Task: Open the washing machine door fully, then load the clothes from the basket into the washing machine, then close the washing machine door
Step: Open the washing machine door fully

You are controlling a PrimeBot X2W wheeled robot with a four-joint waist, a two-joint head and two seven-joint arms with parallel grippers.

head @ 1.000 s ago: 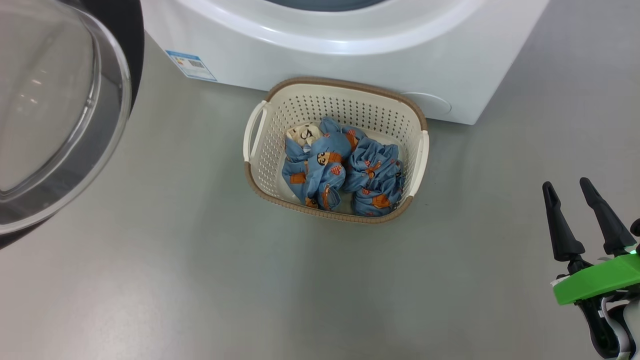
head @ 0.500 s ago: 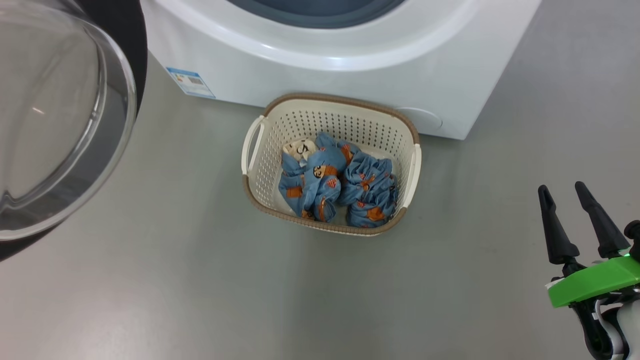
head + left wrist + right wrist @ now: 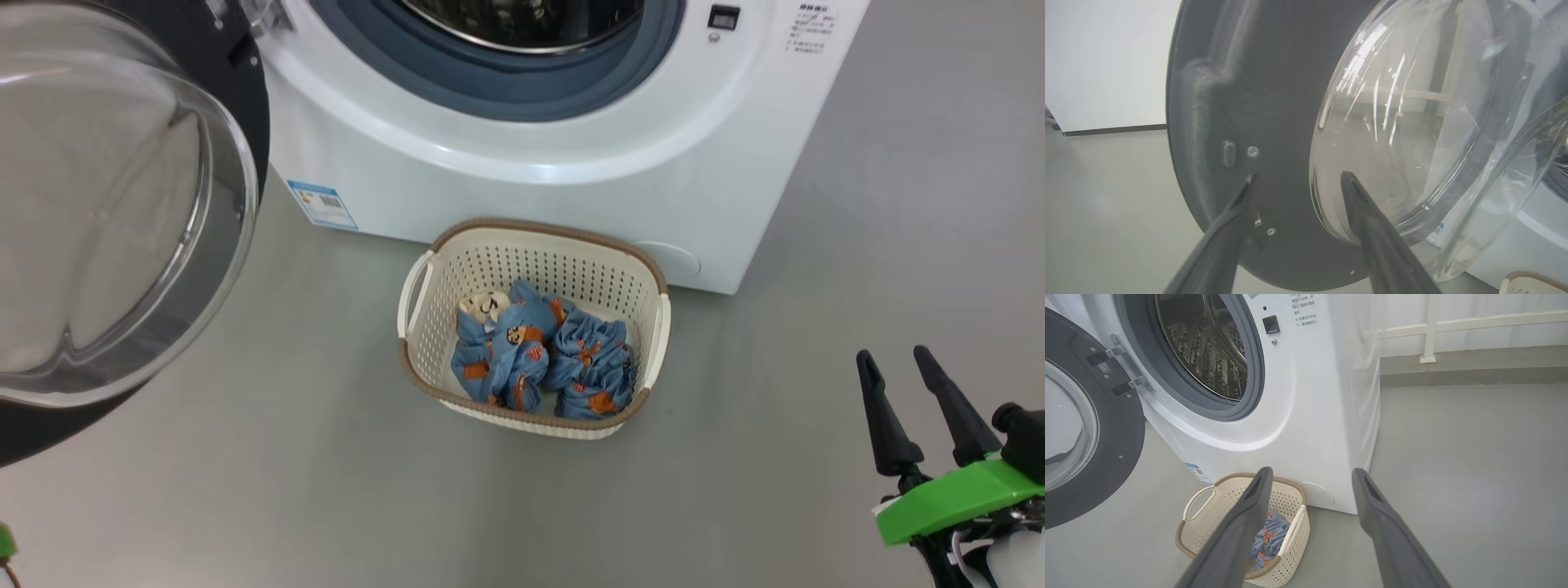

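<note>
The washing machine (image 3: 571,180) stands with its steel drum (image 3: 1208,347) exposed. The washing machine door (image 3: 122,204) is swung out to the left, glass bowl bulging toward me. In front of the washer sits the basket (image 3: 547,227) holding the clothes (image 3: 539,359), two crumpled blue printed garments. My right gripper (image 3: 891,355) hovers open at the lower right, well clear of the basket (image 3: 1208,522), with nothing between its fingers. My left gripper (image 3: 1298,175) is open close to the door's dark inner face (image 3: 1241,102), its fingers straddling the edge of the glass bowl without touching.
Grey floor (image 3: 286,490) surrounds the basket. A small blue label (image 3: 322,204) sits on the washer's lower left front. A white wall and railing (image 3: 1453,326) stand behind the machine on the right.
The head camera has tilted upward, so the basket and washer sit lower in view and the drum opening has come into sight. The right gripper stays open.
</note>
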